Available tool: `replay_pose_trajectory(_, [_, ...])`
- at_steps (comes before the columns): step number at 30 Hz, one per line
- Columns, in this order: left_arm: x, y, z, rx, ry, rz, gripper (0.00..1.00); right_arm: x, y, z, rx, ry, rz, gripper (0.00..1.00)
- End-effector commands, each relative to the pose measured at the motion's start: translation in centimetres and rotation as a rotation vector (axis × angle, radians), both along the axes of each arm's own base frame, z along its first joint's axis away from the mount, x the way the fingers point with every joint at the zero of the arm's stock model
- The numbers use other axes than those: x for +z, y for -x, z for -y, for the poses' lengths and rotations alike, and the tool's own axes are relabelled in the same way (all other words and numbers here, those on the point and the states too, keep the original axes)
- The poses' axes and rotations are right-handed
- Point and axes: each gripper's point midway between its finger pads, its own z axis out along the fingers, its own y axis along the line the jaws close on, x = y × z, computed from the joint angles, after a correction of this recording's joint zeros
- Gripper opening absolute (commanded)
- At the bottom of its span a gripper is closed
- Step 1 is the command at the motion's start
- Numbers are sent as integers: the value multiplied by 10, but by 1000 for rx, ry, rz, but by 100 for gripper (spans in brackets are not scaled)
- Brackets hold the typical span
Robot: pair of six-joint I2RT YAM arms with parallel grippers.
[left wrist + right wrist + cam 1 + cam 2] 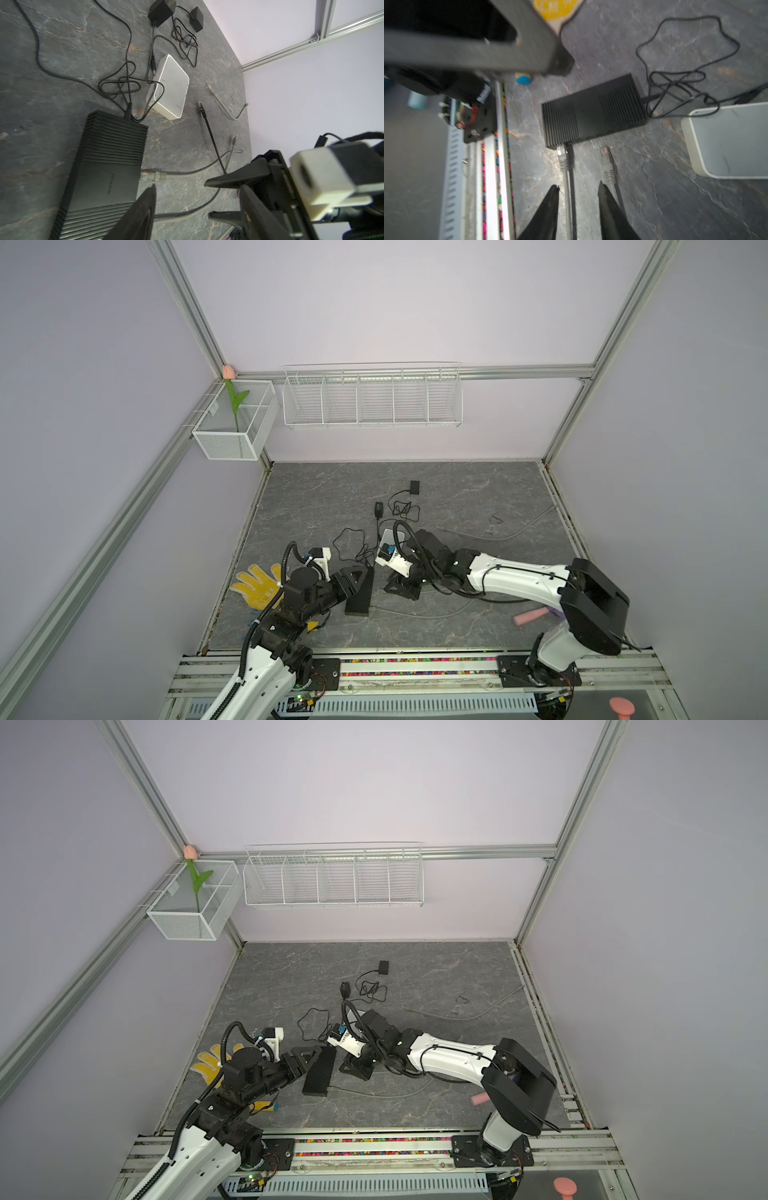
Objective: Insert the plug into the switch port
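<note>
Plug [154, 176], left wrist view: tip just short of the switch [108, 166] side; not in the port. Right wrist view, blurred: right gripper [577, 187] jaws apart, hovering above the cables, not pinching. In a top view: left gripper [353, 577] beside the switch, jaw state indistinct, ports hidden. Judged step: reaching for the plug; next, pinch and push straight.

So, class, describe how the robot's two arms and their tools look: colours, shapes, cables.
Both the left arm and right arm have white shells with black joints. A ribbed black hose loops over each wrist beside a white camera mount. The left tool and right tool have black, tapered triangular fingers.
</note>
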Motion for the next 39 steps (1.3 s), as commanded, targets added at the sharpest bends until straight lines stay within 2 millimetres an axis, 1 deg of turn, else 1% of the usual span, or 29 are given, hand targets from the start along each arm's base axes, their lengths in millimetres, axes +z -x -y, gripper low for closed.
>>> replay_pose_trajectory(1, [-12,-6,-7,17,-54,-17,62,-23,-10,9,30,144,83,35])
replay_pose_trajectory(5, [-23,-14,-15,40,-99,-36,60,-41,-9,4,64,207,76,34])
replay_pose_trajectory(10, [-36,-21,-26,65,-129,-64,57,-65,-17,3,59,307,98,32])
replay_pose_trajectory(13, [-44,-23,-32,79,-147,-83,55,-73,-19,2,60,340,100,30])
replay_pose_trajectory(16, [-52,-24,-32,78,-155,-101,55,-79,-17,3,62,366,92,29])
replay_pose_trajectory(19, [-63,-23,-34,78,-176,-131,53,-86,-15,5,64,400,98,28])
replay_pose_trajectory(22, [-69,-22,-38,89,-205,-142,51,-93,-14,6,62,436,107,27])
replay_pose_trajectory(23, [-77,-21,-39,89,-219,-167,51,-95,-15,7,59,448,108,26])
replay_pose_trajectory(24, [-78,-21,-40,93,-219,-171,51,-97,-15,7,58,460,109,25])
replay_pose_trajectory(29, [-86,-21,-42,108,-225,-183,49,-100,-14,9,51,486,118,17])
replay_pose_trajectory(36, [-96,-18,-41,97,-227,-211,47,-88,-14,4,32,465,149,7])
replay_pose_trajectory(39, [-96,-18,-40,93,-225,-208,46,-82,-13,4,25,456,156,6])
